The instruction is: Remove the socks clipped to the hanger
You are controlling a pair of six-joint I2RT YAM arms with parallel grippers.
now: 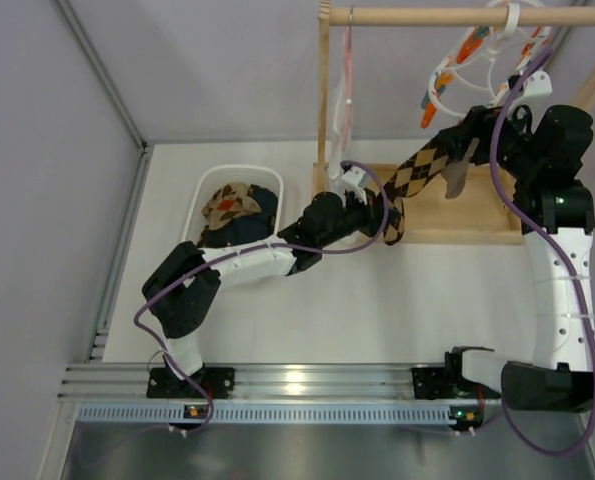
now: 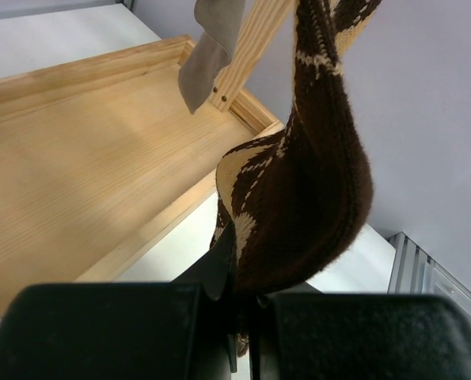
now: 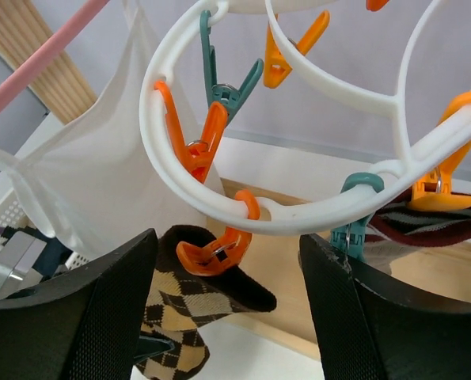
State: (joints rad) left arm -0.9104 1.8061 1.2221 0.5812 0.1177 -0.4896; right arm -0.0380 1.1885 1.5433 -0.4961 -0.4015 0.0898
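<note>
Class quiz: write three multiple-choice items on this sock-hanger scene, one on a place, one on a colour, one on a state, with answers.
1. Where does the loose sock pile lie? A on the wooden tray; B in the white basket; C on the pink hanger.
2. What colour is the clip gripping the argyle sock? A teal; B pink; C orange.
3. How do the left jaws stand? A shut on the argyle sock; B open above the basket; C shut on a clip.
Answers: B, the pile sits inside the basket's rim; C, an orange clip bites the cuff; A, the sock's end is pinched between them.
</note>
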